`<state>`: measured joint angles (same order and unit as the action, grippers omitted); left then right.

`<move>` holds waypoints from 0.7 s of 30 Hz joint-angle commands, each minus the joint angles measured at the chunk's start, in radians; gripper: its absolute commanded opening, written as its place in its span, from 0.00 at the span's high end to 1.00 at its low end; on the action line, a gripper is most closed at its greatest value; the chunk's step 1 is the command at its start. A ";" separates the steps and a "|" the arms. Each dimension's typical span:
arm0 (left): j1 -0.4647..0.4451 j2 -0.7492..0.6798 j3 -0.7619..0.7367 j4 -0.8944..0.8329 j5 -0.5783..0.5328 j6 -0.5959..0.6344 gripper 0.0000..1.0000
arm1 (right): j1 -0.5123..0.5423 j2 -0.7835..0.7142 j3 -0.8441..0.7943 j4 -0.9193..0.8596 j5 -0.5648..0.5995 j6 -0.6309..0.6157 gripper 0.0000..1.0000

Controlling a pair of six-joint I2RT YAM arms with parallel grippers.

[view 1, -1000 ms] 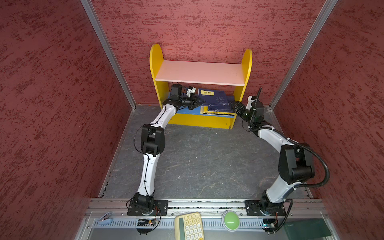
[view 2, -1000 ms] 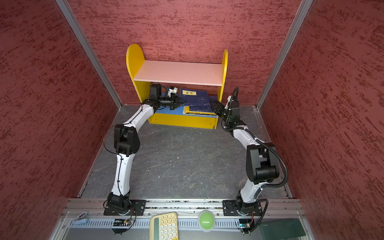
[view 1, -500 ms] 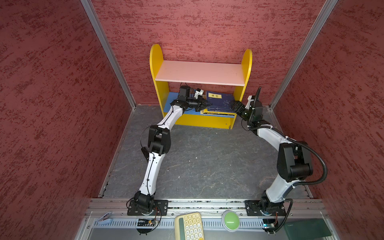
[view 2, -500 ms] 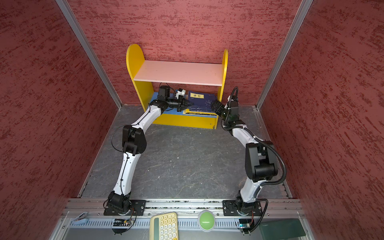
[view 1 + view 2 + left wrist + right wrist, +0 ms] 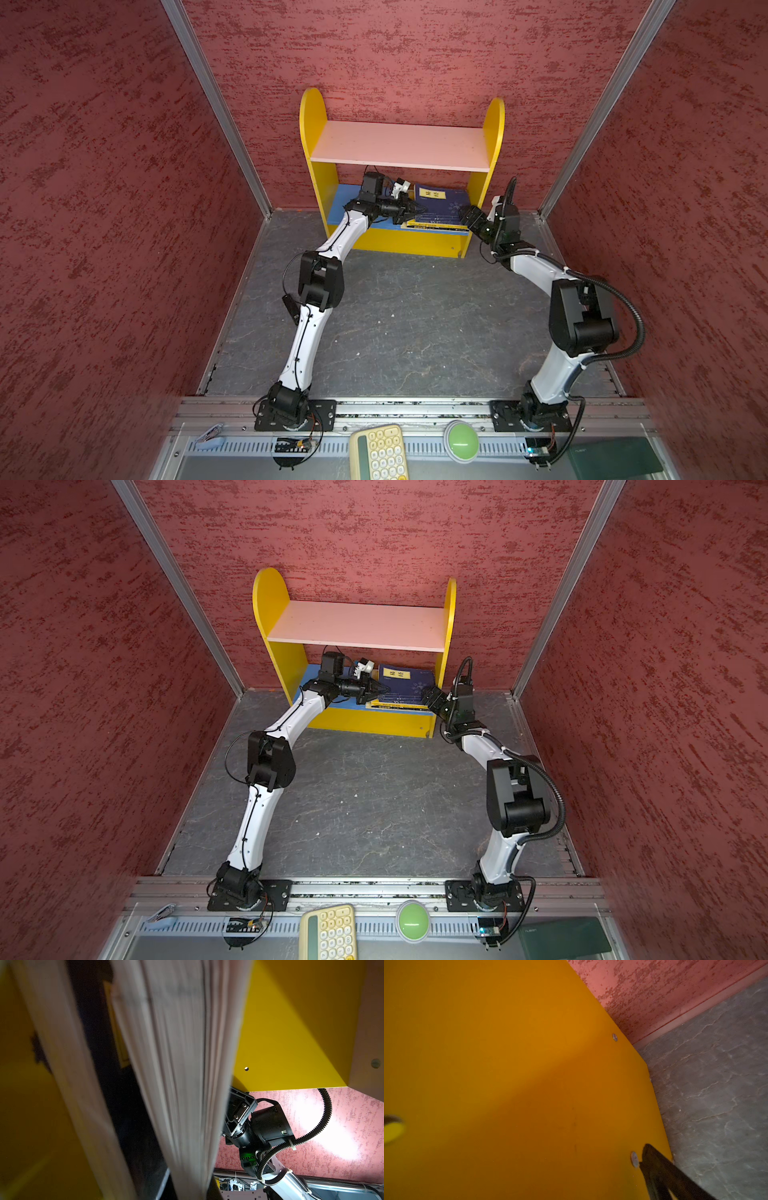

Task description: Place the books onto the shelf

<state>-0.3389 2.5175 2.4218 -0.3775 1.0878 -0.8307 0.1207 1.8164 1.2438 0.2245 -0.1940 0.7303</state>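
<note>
Several books: stacked flat on the blue lower board of the shelf, toward its right-hand end.
Left end effector: jaws together, tip at the stack's left edge.
Right end effector: jaws apart, empty, beside the shelf's side panel.
Handling: probably light, floppy and slick-covered; best pinched at a bound edge, not loose pages.

The yellow 2-tier wooden shelf is set at the grey tabletop's far end, against the red textured back wall. The thin navy and yellow paperback books are stacked flat on its lower board, toward the right. The left gripper is placed at the stack's left edge, the right gripper at its right front corner.
</note>
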 commanded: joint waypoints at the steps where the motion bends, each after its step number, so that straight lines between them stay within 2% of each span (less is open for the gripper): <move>1: -0.019 0.016 0.032 -0.039 -0.012 0.059 0.94 | 0.003 0.035 0.043 0.026 0.033 0.027 0.01; 5: -0.008 0.012 0.033 -0.062 -0.017 0.077 0.93 | 0.003 0.050 0.034 0.016 0.040 0.031 0.01; 10: 0.014 0.001 0.031 -0.060 -0.059 0.069 0.84 | 0.004 0.051 0.006 0.006 0.062 0.037 0.01; 15: 0.022 0.008 0.031 0.037 -0.099 -0.018 0.78 | 0.006 0.051 -0.013 0.010 0.074 0.051 0.01; 21: 0.019 0.020 0.030 0.076 -0.153 -0.061 0.76 | 0.005 0.052 -0.013 0.010 0.077 0.055 0.01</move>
<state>-0.3233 2.5175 2.4275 -0.3664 0.9733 -0.8616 0.1276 1.8458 1.2476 0.2436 -0.1699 0.7746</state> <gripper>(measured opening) 0.235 0.987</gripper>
